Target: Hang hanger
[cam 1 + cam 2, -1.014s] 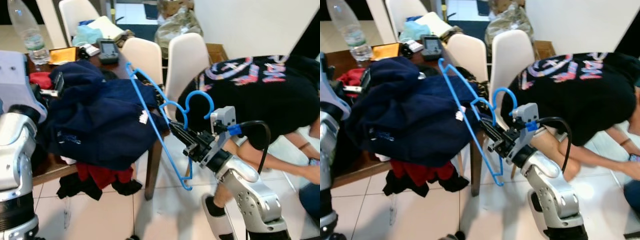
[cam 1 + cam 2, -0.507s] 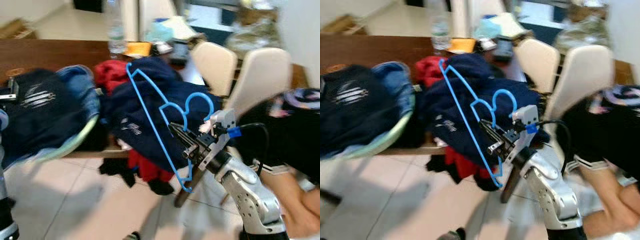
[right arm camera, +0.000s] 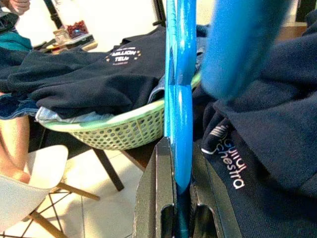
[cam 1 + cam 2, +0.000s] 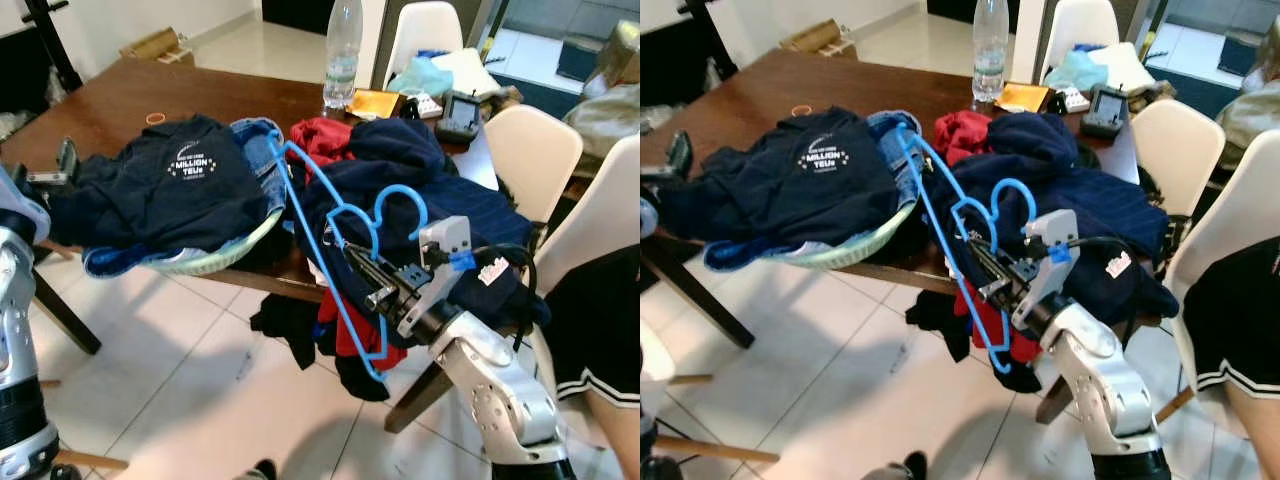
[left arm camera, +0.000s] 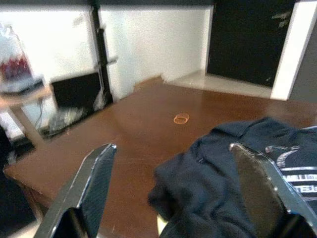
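The right gripper point(image 4: 362, 282) is clamping the blue hanger point(image 4: 335, 250) near its neck, holding it in the air before the clothes-heaped table point(image 4: 110, 95), long axis slanting upward, hook point(image 4: 400, 205) above the fingers, while the left gripper point(image 5: 173, 193) is idling wide open.

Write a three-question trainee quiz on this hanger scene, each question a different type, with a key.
1. True or false: the right end effector grips the blue hanger.
2. The green basket sits: A on the floor, B on the wooden table, C on a chair.
3. Fill in: the left end effector's fingers are ____.

Key: 1 true. 2 B. 3 open.
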`<state>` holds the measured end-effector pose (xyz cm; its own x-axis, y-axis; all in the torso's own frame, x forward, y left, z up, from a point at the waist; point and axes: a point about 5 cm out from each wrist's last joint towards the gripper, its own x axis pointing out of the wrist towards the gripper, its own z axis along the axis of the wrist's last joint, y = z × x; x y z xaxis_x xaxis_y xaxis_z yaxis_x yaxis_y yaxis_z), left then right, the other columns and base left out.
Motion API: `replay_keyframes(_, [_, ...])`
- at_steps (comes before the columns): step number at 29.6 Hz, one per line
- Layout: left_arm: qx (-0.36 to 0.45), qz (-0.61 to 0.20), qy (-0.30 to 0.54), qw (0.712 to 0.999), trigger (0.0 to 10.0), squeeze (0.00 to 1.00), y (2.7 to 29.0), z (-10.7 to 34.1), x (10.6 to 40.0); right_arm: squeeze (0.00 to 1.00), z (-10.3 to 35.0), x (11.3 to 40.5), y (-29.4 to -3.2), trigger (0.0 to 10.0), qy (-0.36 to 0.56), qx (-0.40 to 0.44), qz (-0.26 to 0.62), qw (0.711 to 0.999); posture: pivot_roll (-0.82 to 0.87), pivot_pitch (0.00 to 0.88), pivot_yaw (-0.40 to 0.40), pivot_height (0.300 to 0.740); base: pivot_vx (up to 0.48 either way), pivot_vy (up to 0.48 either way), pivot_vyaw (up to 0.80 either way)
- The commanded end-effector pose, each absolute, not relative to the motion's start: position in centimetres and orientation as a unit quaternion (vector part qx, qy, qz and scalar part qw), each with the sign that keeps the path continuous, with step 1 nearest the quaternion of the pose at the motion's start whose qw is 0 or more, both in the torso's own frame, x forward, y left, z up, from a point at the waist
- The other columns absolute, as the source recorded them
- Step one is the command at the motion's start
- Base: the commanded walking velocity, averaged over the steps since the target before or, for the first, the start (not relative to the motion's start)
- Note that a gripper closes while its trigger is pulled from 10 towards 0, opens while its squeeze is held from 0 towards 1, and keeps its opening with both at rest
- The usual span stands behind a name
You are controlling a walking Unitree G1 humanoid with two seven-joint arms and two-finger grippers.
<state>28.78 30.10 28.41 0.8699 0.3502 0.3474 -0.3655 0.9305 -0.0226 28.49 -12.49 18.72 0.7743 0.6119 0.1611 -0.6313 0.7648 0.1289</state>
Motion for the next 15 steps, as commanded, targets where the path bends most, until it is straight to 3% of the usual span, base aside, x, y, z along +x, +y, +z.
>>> replay_keyframes(1, [0.008, 0.203, -0.166, 0.965, 10.0, 0.00, 30.4, 28.0, 28.7, 0.00, 18.5, 28.5, -13.0, 10.0, -0.052, 0.086, 0.321, 0.942, 0.12, 0.161, -0.042, 0.740, 0.000, 0.000, 0.00])
replay_keyframes(8, [0.026, 0.232, -0.146, 0.961, 10.0, 0.00, 30.7, 27.5, 28.0, 0.00, 18.4, 28.4, -13.2, 10.0, -0.050, 0.086, 0.317, 0.943, 0.13, 0.171, -0.045, 0.740, 0.000, 0.000, 0.00])
replay_keyframes(12, [0.001, 0.234, -0.124, 0.964, 10.0, 0.00, 30.8, 26.3, 27.9, 0.00, 18.4, 28.4, -13.0, 10.0, -0.048, 0.086, 0.320, 0.942, 0.12, 0.173, -0.051, 0.740, 0.000, 0.000, 0.00])
replay_keyframes(15, [-0.044, 0.188, -0.139, 0.971, 10.0, 0.00, 30.0, 26.5, 28.5, 0.00, 18.4, 28.5, -12.9, 10.0, -0.049, 0.086, 0.321, 0.942, 0.13, 0.174, -0.050, 0.740, 0.000, 0.000, 0.00])
